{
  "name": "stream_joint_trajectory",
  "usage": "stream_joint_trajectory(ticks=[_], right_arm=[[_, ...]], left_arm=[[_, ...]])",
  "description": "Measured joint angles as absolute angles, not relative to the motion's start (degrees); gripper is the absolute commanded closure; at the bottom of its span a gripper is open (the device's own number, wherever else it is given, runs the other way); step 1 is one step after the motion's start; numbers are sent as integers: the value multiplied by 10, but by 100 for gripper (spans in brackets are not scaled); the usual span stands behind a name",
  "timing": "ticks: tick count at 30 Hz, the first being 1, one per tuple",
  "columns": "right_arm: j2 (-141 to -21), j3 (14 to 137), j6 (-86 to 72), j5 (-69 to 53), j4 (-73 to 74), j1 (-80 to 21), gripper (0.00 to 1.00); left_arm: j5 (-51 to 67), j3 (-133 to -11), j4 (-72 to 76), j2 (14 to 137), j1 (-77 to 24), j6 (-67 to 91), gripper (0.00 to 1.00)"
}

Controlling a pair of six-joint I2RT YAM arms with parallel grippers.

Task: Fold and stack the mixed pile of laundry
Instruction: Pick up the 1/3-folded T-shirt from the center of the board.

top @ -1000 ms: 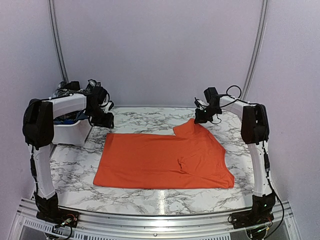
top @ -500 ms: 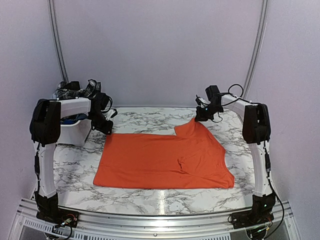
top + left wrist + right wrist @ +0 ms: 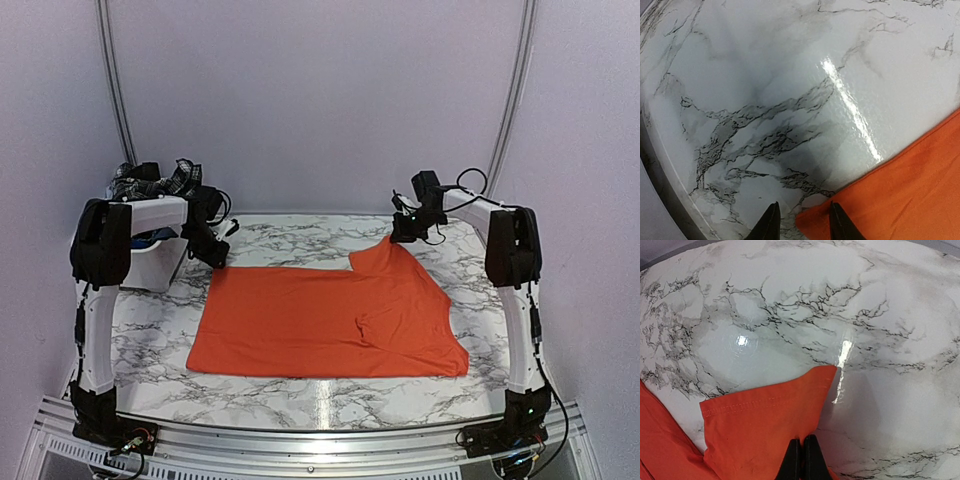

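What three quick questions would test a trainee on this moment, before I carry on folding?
1. True or false: the right gripper is shut on the orange T-shirt.
2. Where is the left gripper? A at the shirt's near edge; B astride its far left corner, jaws apart; C above its middle.
3. Fill in: the plaid piece lies in the white ____.
Key: 1 true; 2 B; 3 bin.

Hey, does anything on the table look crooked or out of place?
The shirt lies mostly flat, but its far right sleeve is pinched up off the table by the right fingers, and a small crease puckers its right half. Nothing else stands out.
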State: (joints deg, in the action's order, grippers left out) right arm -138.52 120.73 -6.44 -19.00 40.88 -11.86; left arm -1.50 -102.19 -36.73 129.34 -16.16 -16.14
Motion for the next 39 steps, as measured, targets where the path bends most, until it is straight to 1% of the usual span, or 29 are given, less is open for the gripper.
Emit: stream_joint_trajectory(ticks=[4,6,13,15,16,22,27,33,39], right_arm=[[-1385,1207,-65,-190,409,-117,100],[-1385,1207,-65,-191,409,-117,100],[-1385,1209,-68,-191,411,-116,100],[-1385,1211,-69,-192,412,-116,100],[-1385,1212,-70,-193,412,-116,100],[-1374,1211,-74,-200,413,-116,100],[-1314,1159,-75,-204,408,-116,100],[-1220,1067,-75,-210,388,-116,100],[-1162,984,-77,-222,369,-116,100]], left_arm=[[-5,-1014,-368,1293,-162,-170,66],[0,-1012,-369,1294,-162,-171,69],[13,-1012,-371,1296,-162,-174,93],[18,-1012,-372,1296,-162,-169,99],[20,-1012,-372,1296,-162,-170,100],[25,-1013,-374,1290,-162,-168,100],[25,-985,-369,1254,-162,-170,100],[25,-901,-333,1191,-166,-172,100],[25,-810,-282,1125,-172,-174,100]])
